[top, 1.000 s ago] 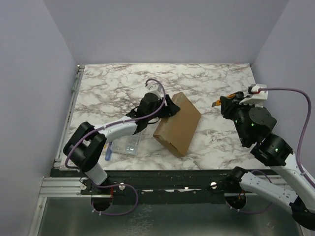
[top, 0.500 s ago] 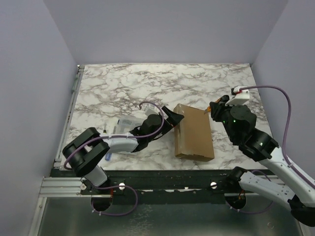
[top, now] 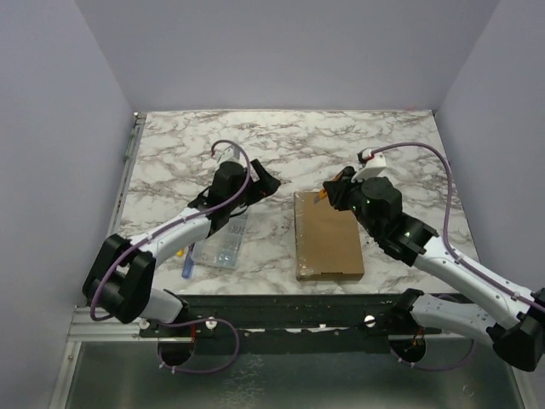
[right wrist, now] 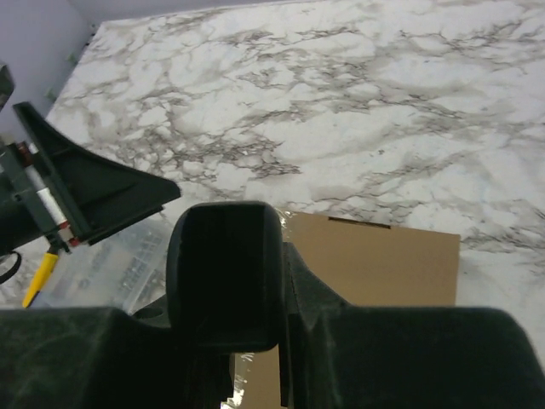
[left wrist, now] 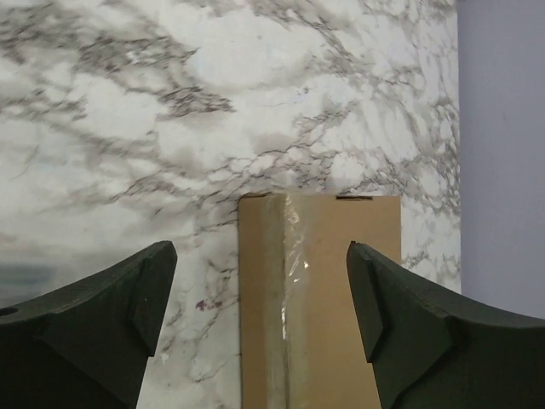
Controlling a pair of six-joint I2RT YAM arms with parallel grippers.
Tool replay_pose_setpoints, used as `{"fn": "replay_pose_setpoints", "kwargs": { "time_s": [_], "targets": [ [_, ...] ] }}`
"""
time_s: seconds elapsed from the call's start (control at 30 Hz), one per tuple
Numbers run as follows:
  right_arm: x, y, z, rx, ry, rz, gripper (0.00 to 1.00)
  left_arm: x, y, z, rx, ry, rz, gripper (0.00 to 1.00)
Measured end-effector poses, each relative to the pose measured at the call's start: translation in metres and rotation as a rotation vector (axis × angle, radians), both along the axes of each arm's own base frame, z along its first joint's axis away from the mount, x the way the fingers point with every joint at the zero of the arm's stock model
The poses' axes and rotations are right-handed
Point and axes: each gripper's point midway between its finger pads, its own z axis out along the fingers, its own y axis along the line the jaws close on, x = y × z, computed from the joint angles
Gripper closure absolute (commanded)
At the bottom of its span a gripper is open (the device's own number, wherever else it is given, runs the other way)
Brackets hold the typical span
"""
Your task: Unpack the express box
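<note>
Box: one flat, rectangular, plain brown cardboard express box (top: 328,237), lid shut, lying flat near the middle of the tabletop's near part. None of its contents show.
Seal: one strip of clear glossy tape (left wrist: 289,290) runs lengthwise along the box top.
Right arm: the right tool (top: 328,196) sits over the box's far left corner. It is nearly shut, holding a small orange cutter.
Left arm: the left tool (left wrist: 260,256) is spread wide and holds nothing. It is left of the box, apart from it, and faces it.
Container: one small transparent plastic compartment case (top: 223,245) lies left of the box, apart from it. The parts inside are too small to tell.
Beside it: one slim blue stick (top: 187,266).
Surface: one smooth white marble-patterned tabletop (top: 341,136) with grey veins.
</note>
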Motion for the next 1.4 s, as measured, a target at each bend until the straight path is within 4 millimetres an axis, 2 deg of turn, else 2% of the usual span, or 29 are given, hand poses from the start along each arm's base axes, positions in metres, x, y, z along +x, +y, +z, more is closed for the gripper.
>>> {"fn": "replay_pose_setpoints", "kwargs": {
  "time_s": [0.07,0.1,0.17,0.2,0.27,0.43,0.63,0.8,1.0,1.13,1.23,1.4],
  "targets": [
    [0.007,0.012,-0.003,0.025,0.002,0.013,0.99,0.006,-0.011,0.004,0.017,-0.005,-0.069,0.32],
    [0.011,0.016,-0.006,0.037,0.003,0.011,0.99,0.019,-0.024,0.014,0.011,-0.021,-0.106,0.35],
    [0.018,0.023,-0.014,0.053,0.011,0.006,0.99,0.037,-0.053,0.023,0.007,-0.042,-0.224,0.35],
    [0.021,0.027,-0.019,0.060,0.019,0.002,0.99,0.041,-0.059,0.025,0.008,-0.049,-0.244,0.35],
    [0.028,0.034,-0.031,0.066,0.029,-0.005,0.99,0.048,-0.073,0.022,0.006,-0.053,-0.306,0.37],
    [0.035,0.037,-0.053,0.071,0.033,-0.033,0.99,0.049,-0.092,-0.017,0.031,0.002,-0.430,0.45],
    [0.041,0.031,-0.052,0.079,0.004,-0.087,0.99,0.036,-0.099,-0.053,0.046,0.069,-0.538,0.48],
    [0.046,0.034,-0.051,0.087,-0.008,-0.092,0.99,0.032,-0.100,-0.055,0.052,0.066,-0.573,0.49],
    [0.049,0.042,-0.068,0.056,0.012,-0.086,0.99,0.033,-0.097,-0.061,0.049,0.080,-0.576,0.47],
    [0.051,0.047,-0.061,0.069,-0.024,-0.077,0.99,0.038,-0.092,-0.065,0.047,0.092,-0.568,0.45],
    [0.052,0.050,-0.056,0.075,-0.065,-0.074,0.99,0.041,-0.091,-0.066,0.041,0.095,-0.565,0.39],
    [0.051,0.056,-0.058,0.050,-0.110,-0.090,0.99,0.046,-0.088,-0.070,0.025,0.103,-0.553,0.34]
  ]
}}
